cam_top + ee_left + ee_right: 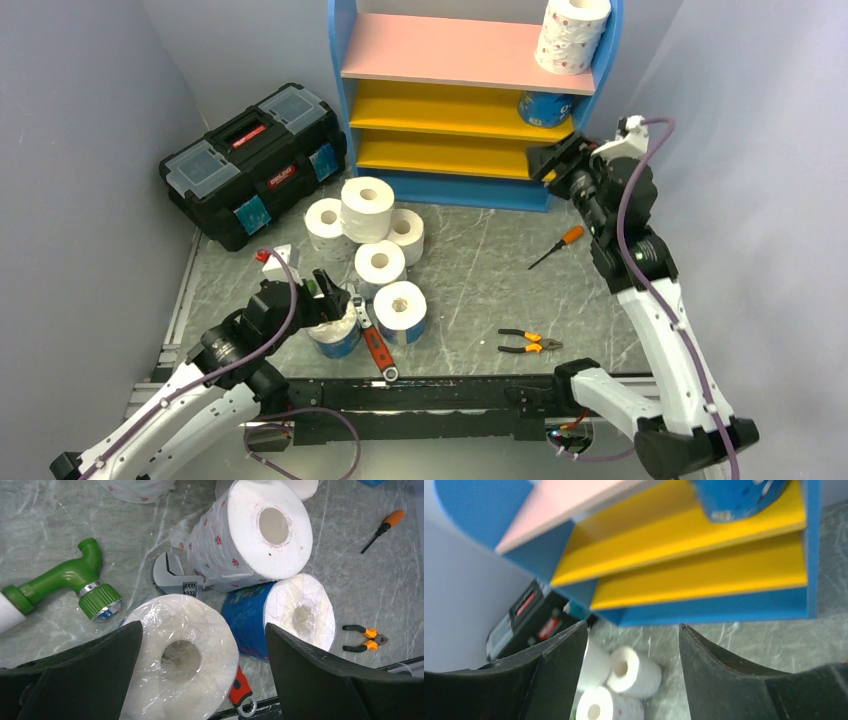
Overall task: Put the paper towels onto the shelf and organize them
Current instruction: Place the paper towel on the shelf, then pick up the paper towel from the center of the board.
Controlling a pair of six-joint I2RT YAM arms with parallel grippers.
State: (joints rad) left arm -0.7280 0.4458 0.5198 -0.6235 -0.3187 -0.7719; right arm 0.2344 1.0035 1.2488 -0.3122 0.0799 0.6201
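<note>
The shelf (345, 60) stands at the back. A pink-dotted paper towel roll (573, 35) sits on its pink board and a blue-wrapped roll (545, 107) on the upper yellow board. Several more rolls (367, 207) cluster on the table. My left gripper (325, 300) is open, its fingers either side of a film-wrapped roll (180, 655) without touching it. A blue-wrapped roll (295, 615) and a pink-dotted roll (250, 535) lie just beyond. My right gripper (545, 160) hangs open and empty in front of the shelf's right end, the yellow boards (704, 575) ahead of it.
A black toolbox (255, 160) stands at the back left. An orange screwdriver (557, 246) and pliers (530, 343) lie right of the rolls. A red-handled wrench (375, 345) and a green pipe fitting (75, 577) lie close to my left gripper. Grey walls close both sides.
</note>
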